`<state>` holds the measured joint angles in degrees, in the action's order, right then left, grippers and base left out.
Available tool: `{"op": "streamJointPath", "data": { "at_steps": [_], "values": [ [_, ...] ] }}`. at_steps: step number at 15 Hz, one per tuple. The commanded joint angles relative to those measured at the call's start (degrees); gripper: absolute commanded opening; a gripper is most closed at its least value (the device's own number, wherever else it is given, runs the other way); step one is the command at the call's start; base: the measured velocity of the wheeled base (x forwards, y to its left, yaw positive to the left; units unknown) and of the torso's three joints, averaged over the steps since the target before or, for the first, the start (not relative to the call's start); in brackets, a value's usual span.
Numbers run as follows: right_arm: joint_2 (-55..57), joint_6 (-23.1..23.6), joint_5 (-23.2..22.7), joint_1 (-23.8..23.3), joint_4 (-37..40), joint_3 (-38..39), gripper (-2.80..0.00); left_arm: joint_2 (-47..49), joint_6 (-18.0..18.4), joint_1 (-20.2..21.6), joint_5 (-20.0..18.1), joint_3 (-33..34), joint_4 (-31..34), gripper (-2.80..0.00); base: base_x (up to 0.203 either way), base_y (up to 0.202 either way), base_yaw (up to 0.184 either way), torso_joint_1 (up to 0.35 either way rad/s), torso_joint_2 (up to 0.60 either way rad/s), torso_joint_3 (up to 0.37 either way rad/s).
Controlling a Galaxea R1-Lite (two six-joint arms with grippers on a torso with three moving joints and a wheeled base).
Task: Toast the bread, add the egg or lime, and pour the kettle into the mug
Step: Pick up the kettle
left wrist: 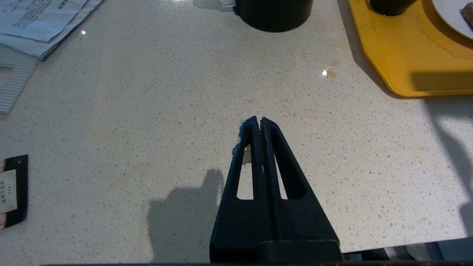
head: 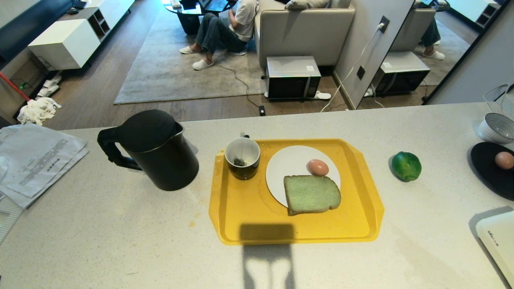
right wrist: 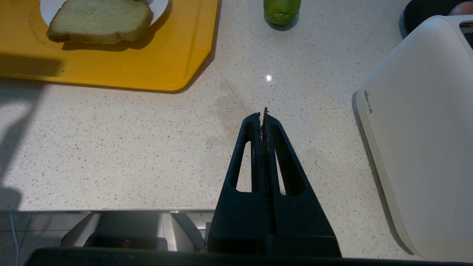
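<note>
Speckled counter before you: yellow tray centre, bread and egg on white plate, mug at tray's far-left corner. Kettle left of tray, lime right. Left gripper and right gripper: fingers pressed together, empty, over near counter.

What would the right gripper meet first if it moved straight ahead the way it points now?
Probably nothing at first: ahead of the shut right gripper lies bare counter. Farther along that line sits the lime, likely the first thing met. The toaster stays off to one side, the tray to the other. Height is unclear.
</note>
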<state>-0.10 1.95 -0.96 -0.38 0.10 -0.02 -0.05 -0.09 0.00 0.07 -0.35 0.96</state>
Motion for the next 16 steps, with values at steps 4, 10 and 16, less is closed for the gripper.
{"op": "streamJointPath", "data": {
  "at_steps": [4,10,16],
  "values": [
    [0.01,-0.10,-0.01,0.03,-0.01,0.11,-2.80,-0.04,0.00,0.00,0.01,0.00,0.00,-2.80,0.000,0.000,0.000,0.000,0.00,0.000],
    [0.01,0.69,-0.16,-0.03,0.08,0.11,-2.80,-0.04,0.00,0.00,0.01,0.00,0.00,-2.80,0.000,0.000,0.000,0.000,0.00,0.000],
    [0.01,0.69,-0.19,0.00,0.08,0.11,-2.80,-0.04,0.44,0.00,0.07,0.18,-0.61,-2.80,0.000,0.000,0.000,0.000,0.00,0.000]
  ]
}}
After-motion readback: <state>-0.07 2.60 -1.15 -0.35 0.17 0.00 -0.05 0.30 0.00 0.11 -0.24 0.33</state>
